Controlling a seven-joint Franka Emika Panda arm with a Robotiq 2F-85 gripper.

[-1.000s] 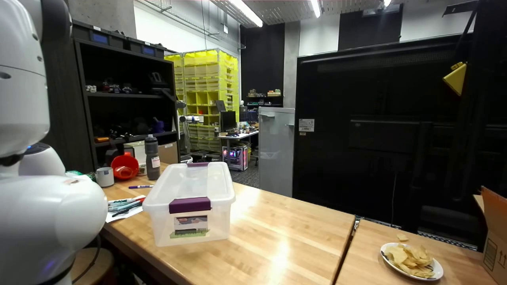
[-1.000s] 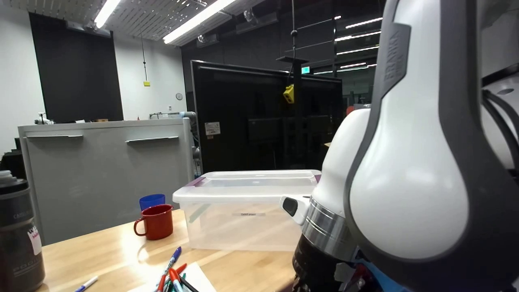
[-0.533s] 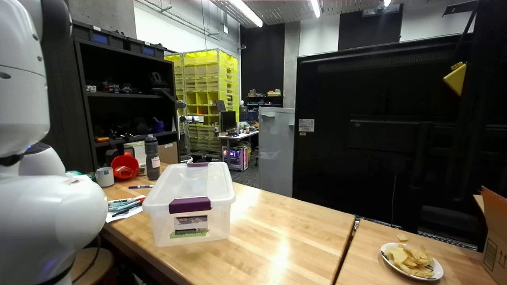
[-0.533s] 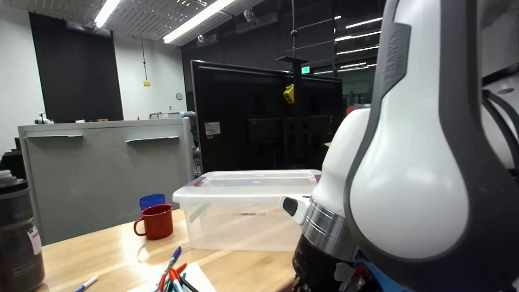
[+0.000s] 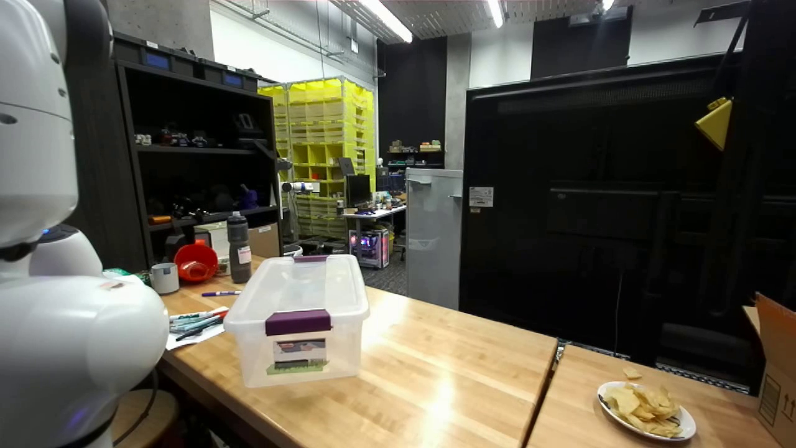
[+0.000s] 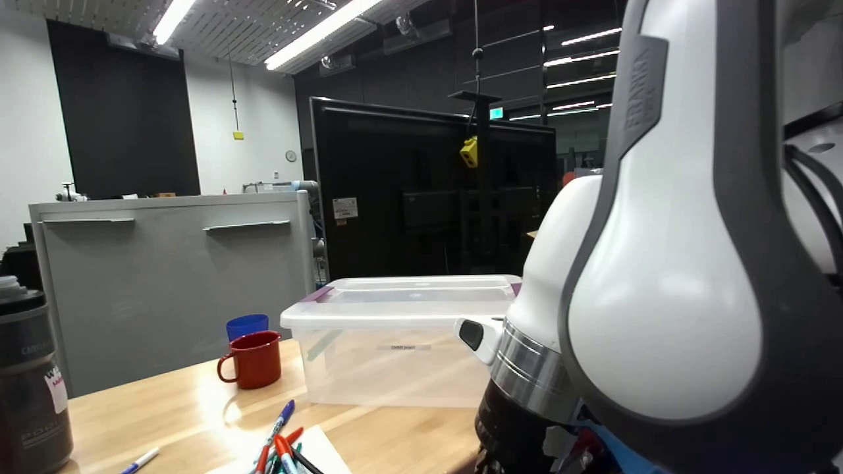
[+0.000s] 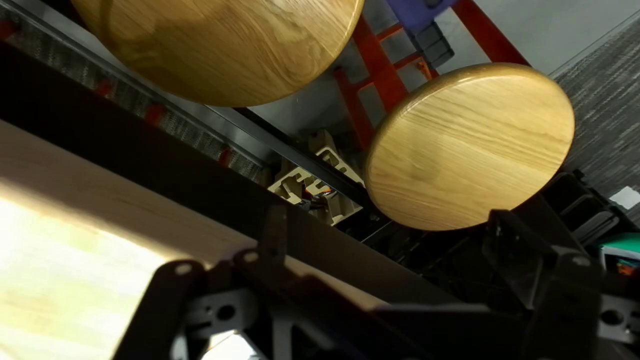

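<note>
Wrist view: the hand (image 7: pixel 390 227) is spread, a round wooden seat (image 7: pixel 470 150) beyond it.

In an exterior view, at near right, a shallow white plate (image 5: pixel 688 424) heaped with yellow potato chips (image 5: pixel 643 407), with one loose chip (image 5: pixel 632 373) just beyond its far rim; near it, a brown cardboard box (image 5: pixel 777 386). At far left, a tall black shelving unit (image 5: pixel 224 151) with dark rectangular bins (image 5: pixel 214 70) on top; farther back, a yellow rack (image 5: pixel 317 143) of square compartments. In both exterior views, a grey cabinet (image 6: pixel 171 283) beside a large black flat panel (image 6: pixel 408 230). In an exterior view, at left, a glossy red mug (image 6: pixel 255 361) in front of a blue cup (image 6: pixel 247 326); nearer, a dark grey squeeze bottle (image 6: pixel 29 382).
</note>
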